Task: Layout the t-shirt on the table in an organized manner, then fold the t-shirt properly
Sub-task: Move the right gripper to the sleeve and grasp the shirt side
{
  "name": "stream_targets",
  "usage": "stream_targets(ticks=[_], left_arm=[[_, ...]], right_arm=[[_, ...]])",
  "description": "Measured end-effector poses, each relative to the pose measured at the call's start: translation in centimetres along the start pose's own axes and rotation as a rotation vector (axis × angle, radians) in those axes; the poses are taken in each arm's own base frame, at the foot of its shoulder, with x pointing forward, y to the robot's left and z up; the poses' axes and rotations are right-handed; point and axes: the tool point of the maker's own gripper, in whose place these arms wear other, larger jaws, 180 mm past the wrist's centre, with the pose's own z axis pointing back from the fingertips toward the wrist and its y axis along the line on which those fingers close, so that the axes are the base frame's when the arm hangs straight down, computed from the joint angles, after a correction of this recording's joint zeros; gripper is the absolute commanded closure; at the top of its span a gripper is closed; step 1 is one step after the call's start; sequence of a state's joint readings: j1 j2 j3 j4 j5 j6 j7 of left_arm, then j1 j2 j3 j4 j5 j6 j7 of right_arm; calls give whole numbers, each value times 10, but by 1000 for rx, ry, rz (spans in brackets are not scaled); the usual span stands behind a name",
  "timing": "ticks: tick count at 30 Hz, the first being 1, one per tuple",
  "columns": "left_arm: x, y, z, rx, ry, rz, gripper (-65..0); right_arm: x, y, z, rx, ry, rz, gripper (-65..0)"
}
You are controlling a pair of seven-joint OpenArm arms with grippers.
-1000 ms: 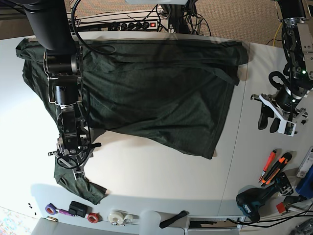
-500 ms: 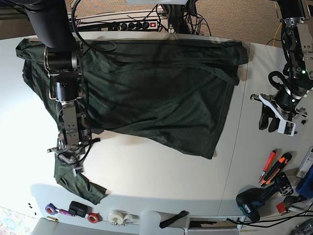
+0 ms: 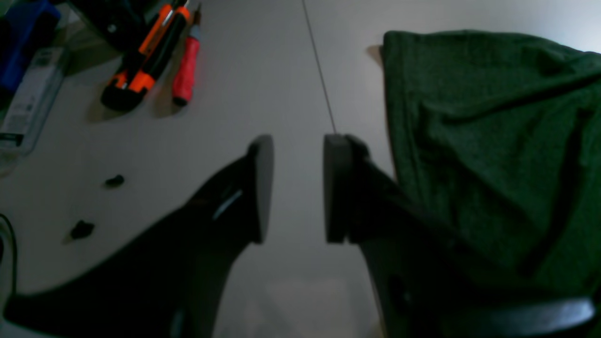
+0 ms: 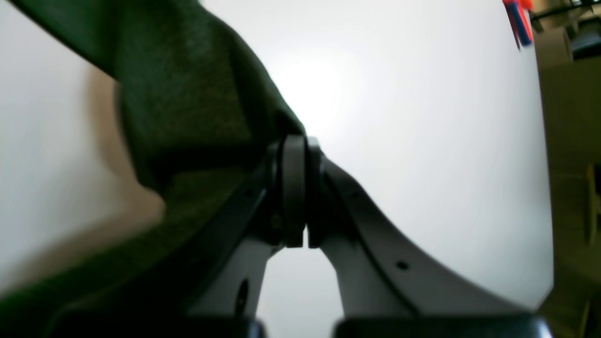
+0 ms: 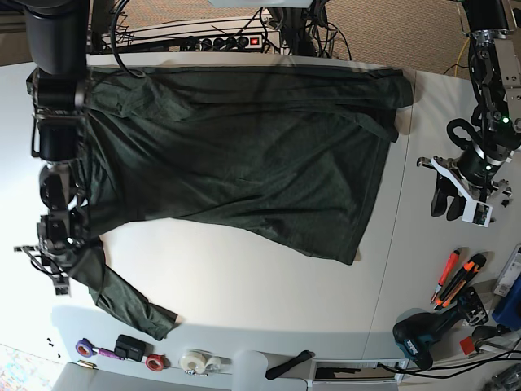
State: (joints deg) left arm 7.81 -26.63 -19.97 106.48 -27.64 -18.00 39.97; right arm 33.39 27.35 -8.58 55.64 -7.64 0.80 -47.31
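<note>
The dark green t-shirt lies spread across the far half of the white table, with one long sleeve trailing toward the near left edge. My right gripper is at the table's left edge, shut on the upper part of that sleeve. In the right wrist view its pads are pressed together with the green fabric pinched at their tips. My left gripper hovers over bare table to the right of the shirt. It is open and holds nothing, and the shirt's edge lies beside it.
Orange and red utility knives, a cordless drill and a blue box sit at the near right. Tape rolls and small parts line the front edge. A power strip and cables run behind the table.
My right arm has swung left to the table's edge, shut on the sleeve and dragging it and the shirt's left side that way. The left arm stays where it was.
</note>
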Motion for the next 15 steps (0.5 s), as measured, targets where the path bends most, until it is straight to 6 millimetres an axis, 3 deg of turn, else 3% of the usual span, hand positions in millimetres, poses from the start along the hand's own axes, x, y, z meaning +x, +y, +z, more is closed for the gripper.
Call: stream_targets(ticks=[6,7,9,11,15], left_arm=[[0,-3,0,-19,0,-17,-167],[0,-4,0,-20,0,-17,-167],[0,-4,0,-21,-1,-15,-167],[0,-4,0,-21,-1,-15,-167],[0,-4,0,-21,0,-16,-167]], right_arm=[[-58,3,-8,33,97,-41,0],[-66,7,-8,66,108,-49,-30],[-76,16,-8,134,114,-74,-170],[-85,23,-7,185,123,-101,-258],[-86,23,-8,202,108,-125,-264]])
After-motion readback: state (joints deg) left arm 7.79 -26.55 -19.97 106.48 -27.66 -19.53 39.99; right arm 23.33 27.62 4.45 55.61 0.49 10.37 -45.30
